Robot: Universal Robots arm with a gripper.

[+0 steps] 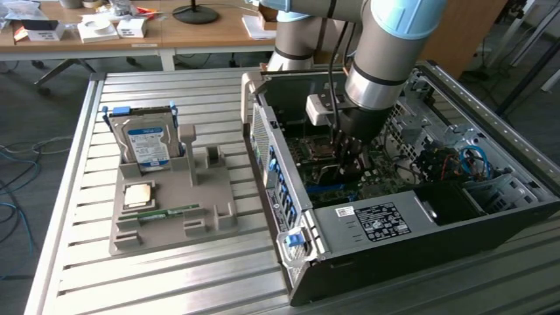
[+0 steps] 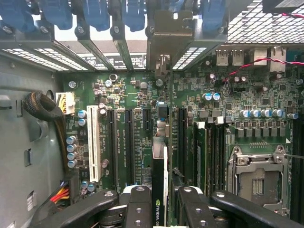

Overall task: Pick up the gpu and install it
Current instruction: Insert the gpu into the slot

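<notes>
The gpu (image 2: 159,166) is a thin black card seen edge-on, and its silver-grey bracket (image 2: 170,33) reaches the rear slot openings of the case. My gripper (image 2: 160,199) is shut on it, with a black finger (image 2: 137,204) on each side. The card stands upright over the long expansion slots of the motherboard (image 2: 128,128); I cannot tell whether it is seated. In the exterior view my gripper (image 1: 348,161) is lowered deep inside the open computer case (image 1: 368,223), with the dark gpu (image 1: 337,172) below it.
A grey fixture (image 1: 170,210) at the exterior view's left holds a silver hard drive (image 1: 147,141), a CPU (image 1: 140,195) and a green memory stick (image 1: 162,213). Beside the card are a CPU socket (image 2: 256,178) and cable bundles (image 2: 59,192). Blue cables (image 1: 473,161) lie inside the case.
</notes>
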